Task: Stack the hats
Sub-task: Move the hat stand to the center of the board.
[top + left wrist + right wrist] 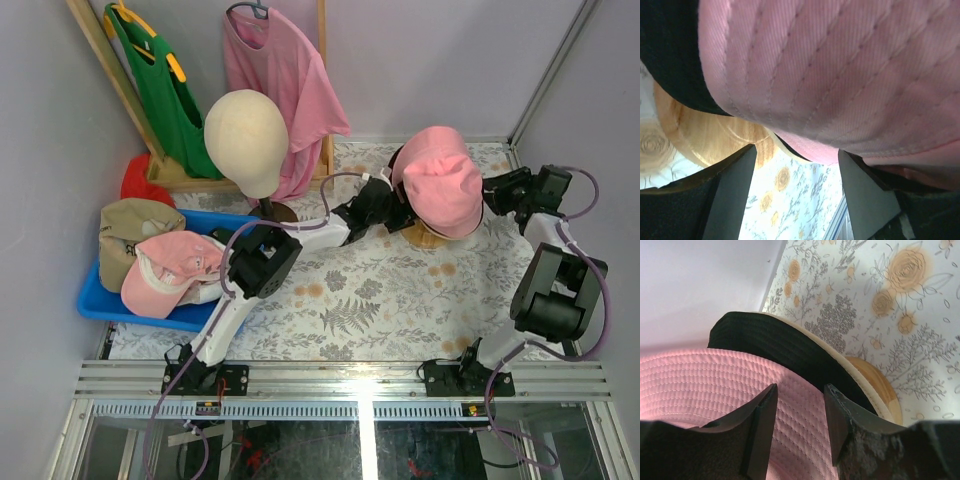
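Currently the pink bucket hat [440, 180], soft twill with stitched rows, sits over a dark cap [790, 347] on the round wooden stand [715, 135]. Floral-printed desk [370, 290] lies beneath the stand, with pale grey walls [450, 60] behind it. Left gripper [796, 150] and right gripper [800, 387] flank the stand, both released, jaws apart.

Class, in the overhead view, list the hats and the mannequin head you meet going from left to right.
tan cap → pink cap → mannequin head → pink bucket hat
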